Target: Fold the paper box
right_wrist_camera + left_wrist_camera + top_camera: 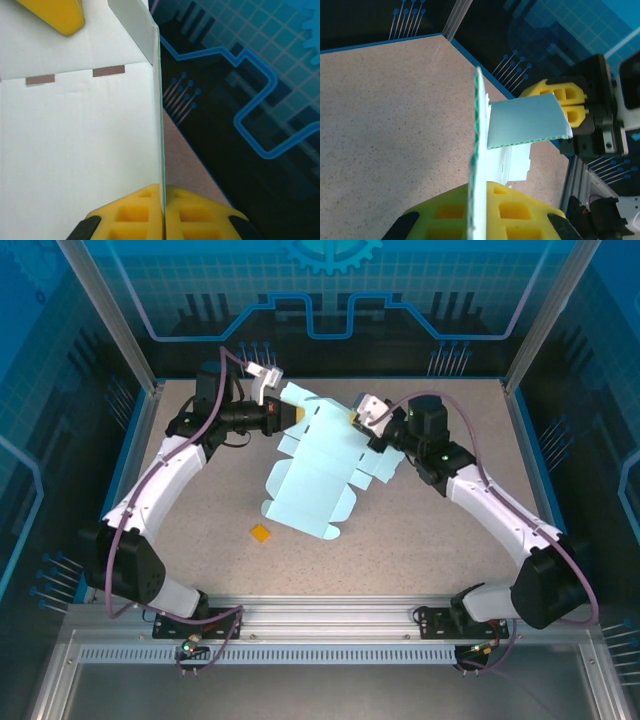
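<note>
While both arms bend inward over the far half of the surface (430, 540), the left gripper (291, 412) and right gripper (357, 418) are each clamped on a far edge of the paper box (318, 465). The unfolded sheet hangs between them, its near end reaching the surface centre.

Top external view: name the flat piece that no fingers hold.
The tiny orange square, lying free; the pale light-blue card sheet is gripped at two edges.
</note>
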### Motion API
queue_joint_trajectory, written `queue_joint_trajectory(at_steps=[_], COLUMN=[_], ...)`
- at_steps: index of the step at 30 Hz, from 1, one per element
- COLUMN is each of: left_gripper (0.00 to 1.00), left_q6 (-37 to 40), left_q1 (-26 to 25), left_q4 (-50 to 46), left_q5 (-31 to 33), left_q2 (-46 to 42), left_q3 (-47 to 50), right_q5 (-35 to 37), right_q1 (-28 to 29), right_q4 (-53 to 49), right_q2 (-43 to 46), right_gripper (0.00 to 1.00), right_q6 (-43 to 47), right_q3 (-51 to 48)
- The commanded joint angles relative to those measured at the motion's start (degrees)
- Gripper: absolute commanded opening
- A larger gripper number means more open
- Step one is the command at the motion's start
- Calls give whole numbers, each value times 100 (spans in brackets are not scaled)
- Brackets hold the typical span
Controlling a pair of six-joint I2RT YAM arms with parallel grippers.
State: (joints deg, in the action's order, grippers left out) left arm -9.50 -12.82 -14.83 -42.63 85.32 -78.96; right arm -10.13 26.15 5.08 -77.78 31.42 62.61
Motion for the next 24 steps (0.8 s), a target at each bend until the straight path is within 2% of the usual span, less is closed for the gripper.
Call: queue_joint_trajectory(at_steps=[1, 7, 12, 16, 20, 24], left_gripper=[0, 0, 0, 0, 0, 6], left_q6=[-572, -787, -774, -560, -266, -90], left_q1=[-1, 1, -1, 9, 8, 7], left_q4=[650, 678, 719, 726, 854, 1158], left_q5=[10, 49, 135, 265, 445, 500], left_q2=[-84, 11, 29, 24, 33, 89], left_q3=[-35, -25, 50, 106, 229, 406], right_q5=[1100, 1760, 1672, 864, -343, -1317], right_q1=[431, 791, 807, 495, 54, -352], right_q4=[569, 1405, 1293, 507, -651, -1660], right_q2=[36, 52, -14, 134, 112, -112], right_gripper=[7, 5, 3, 3, 2, 1], right_q6=[440, 1014, 998, 453, -92, -362], right_q3=[-306, -795, -756, -525, 53, 618])
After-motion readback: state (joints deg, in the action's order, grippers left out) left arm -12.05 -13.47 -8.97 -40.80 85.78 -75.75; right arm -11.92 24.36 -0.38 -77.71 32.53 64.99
